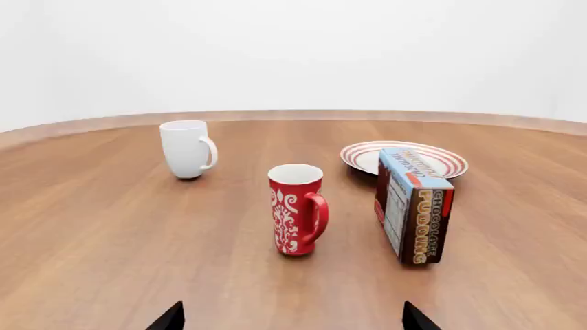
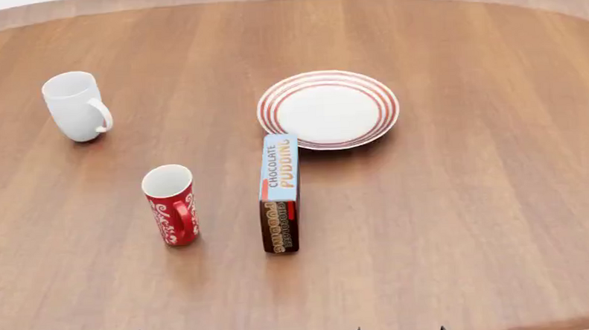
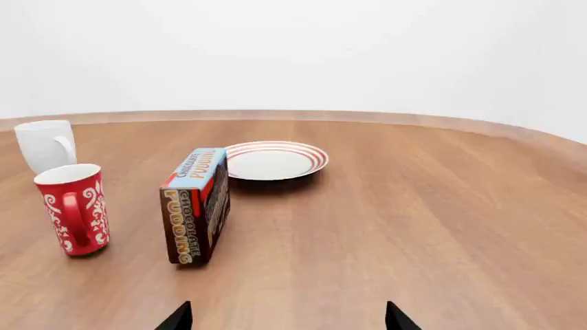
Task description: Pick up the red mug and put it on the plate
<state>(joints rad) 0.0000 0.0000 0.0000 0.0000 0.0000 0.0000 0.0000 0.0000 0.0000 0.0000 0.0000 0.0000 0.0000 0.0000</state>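
1. The red mug stood upright on the wooden table, untouched and well apart from the plate, which lay bare.
2. A chocolate pudding box stood between them, just short of the plate's rim; a white mug sat farther back.
3. Both pincers, left and right, waited spread wide, holding nothing.
4. The whole job appeared to remain: reach, grasp, carry, set down.

bright, even, sharp renders; soft small shadows, table edge bowed.
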